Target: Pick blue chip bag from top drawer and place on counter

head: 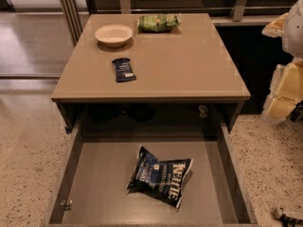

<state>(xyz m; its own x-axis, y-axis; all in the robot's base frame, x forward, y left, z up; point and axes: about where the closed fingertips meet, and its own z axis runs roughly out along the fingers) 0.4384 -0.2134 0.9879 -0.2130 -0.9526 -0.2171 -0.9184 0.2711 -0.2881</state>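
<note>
At upper right edge, gripper [286,215] above speckled floor [28,150], beside counter; spread: cannot tell. Inside drawer, blue chip bag [161,175] lying crumpled. On counter [189,65]: bowl [113,34], green chip bag [158,22], dark bar wrapper [124,69].

Above top drawer [104,183] free (tool [286,215] upper right).

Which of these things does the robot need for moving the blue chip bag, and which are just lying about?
Needed: blue chip bag, lying in the open top drawer; counter; tool, at the upper right edge beside the counter.
Lying about: white bowl, green chip bag, small dark-blue bar wrapper, all on the counter.
</note>
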